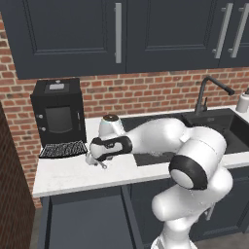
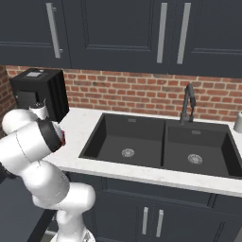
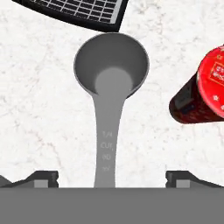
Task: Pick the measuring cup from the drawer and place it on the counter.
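White marbled countertop (image 3: 39, 113) is lying under the cup (image 3: 111, 65), which is sitting bowl-up near the left end by the black grille (image 3: 78, 11), handle running between the wide-apart fingers (image 3: 43, 178), so lifting straight up, judging by this, is avoiding the red cup (image 3: 203, 89).

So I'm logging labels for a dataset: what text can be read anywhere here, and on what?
"1/4" and "CUP": embossed on the measuring cup handle; the two fainter lines below are too blurred to read.
White lettering on the red cup: too blurred to read.
Nothing readable on the coffee machine or cabinets.
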